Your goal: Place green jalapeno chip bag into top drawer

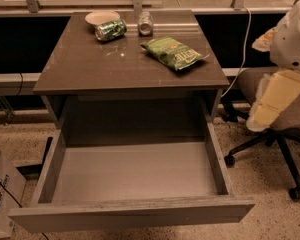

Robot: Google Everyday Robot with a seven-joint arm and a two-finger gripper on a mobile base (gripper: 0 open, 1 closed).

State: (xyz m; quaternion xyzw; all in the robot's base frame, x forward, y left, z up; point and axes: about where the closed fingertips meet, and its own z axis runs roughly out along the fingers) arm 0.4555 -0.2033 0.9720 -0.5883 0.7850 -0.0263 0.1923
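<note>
Chip bag (174, 53) on table (90, 66) — claw (257, 118) hangs at right; top drawer (132, 215) pulled out.

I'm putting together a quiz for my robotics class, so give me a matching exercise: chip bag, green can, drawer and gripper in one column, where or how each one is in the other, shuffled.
1. chip bag
2. green can
3. drawer
4. gripper

A. pulled open under the table
B. off to the right, by the office chair
C. on its side next to the bowl
D. flat on the table's right half

Pairs: 1-D, 2-C, 3-A, 4-B
</note>
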